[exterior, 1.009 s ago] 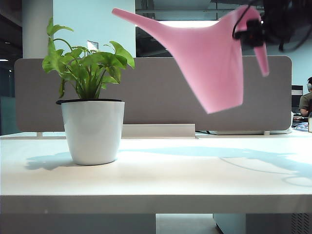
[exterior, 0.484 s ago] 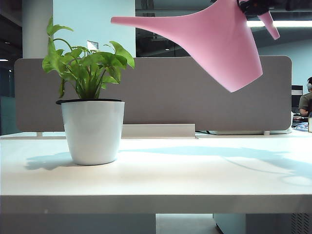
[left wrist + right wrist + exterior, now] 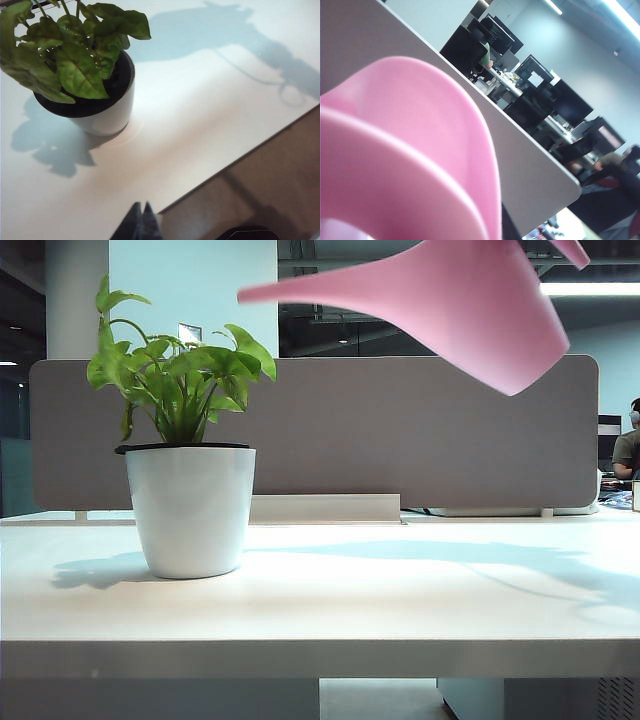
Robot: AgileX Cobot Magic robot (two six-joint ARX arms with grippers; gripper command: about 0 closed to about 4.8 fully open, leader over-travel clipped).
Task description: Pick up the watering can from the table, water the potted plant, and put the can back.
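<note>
The pink watering can (image 3: pixel 480 310) hangs in the air at the upper right of the exterior view, tipped over, its spout tip (image 3: pixel 245 292) just above and to the right of the potted plant (image 3: pixel 185 390). The plant's white pot (image 3: pixel 190 510) stands on the table (image 3: pixel 400 590). My right gripper is above that view's top edge. In its wrist view the can (image 3: pixel 410 150) fills the lower left of the picture, and only a dark sliver of finger (image 3: pixel 506 227) shows beside it. My left gripper (image 3: pixel 142 212) is shut and empty over the table's front edge, near the potted plant (image 3: pixel 75 55).
A grey partition (image 3: pixel 330 430) runs along the back of the table. Behind it are desks with monitors (image 3: pixel 540 85) and a seated person (image 3: pixel 628 445) at the far right. The table's front edge (image 3: pixel 240 157) drops to brown floor.
The can has risen and tipped further, its body swinging up and right while the spout sank to about level, pointing at the plant. The right gripper left the exterior view upward. The left gripper stayed still.
</note>
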